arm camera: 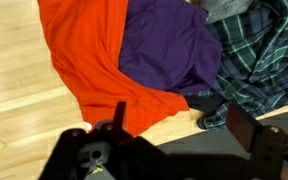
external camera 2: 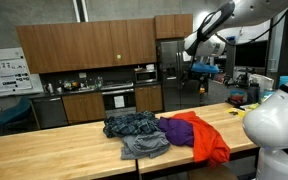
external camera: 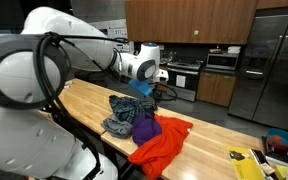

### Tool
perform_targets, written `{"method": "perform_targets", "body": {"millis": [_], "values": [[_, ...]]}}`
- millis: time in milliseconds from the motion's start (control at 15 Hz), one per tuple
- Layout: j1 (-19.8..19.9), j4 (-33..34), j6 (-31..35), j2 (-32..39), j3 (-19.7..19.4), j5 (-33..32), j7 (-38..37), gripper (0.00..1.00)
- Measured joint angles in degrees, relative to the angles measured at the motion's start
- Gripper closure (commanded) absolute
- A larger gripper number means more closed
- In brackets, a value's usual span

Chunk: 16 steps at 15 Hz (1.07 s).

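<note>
Jaws wide open and empty, hanging in the air well above the orange cloth (arm camera: 84,60), touching nothing. Purple cloth (arm camera: 164,50) lies against the orange cloth. Green plaid shirt (arm camera: 259,50) sits past the purple, on the side away from the orange cloth. All are heaped on the wooden table (arm camera: 14,90).

- We could read no text, label or number in any view
- The wall poster (external camera 2: 2,72) carried print too small for us
</note>
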<state>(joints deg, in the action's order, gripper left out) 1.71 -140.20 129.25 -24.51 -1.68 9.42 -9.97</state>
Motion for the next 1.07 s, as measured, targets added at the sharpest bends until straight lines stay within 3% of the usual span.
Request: {"method": "perform_targets", "body": {"millis": [467,1067], "values": [[1.54,18.13,-10.1,12.22,-4.55,0.06,3.29,0.0],[1.56,37.99,-18.45,30.56,-2.85,-0.04,3.45,0.0]]}}
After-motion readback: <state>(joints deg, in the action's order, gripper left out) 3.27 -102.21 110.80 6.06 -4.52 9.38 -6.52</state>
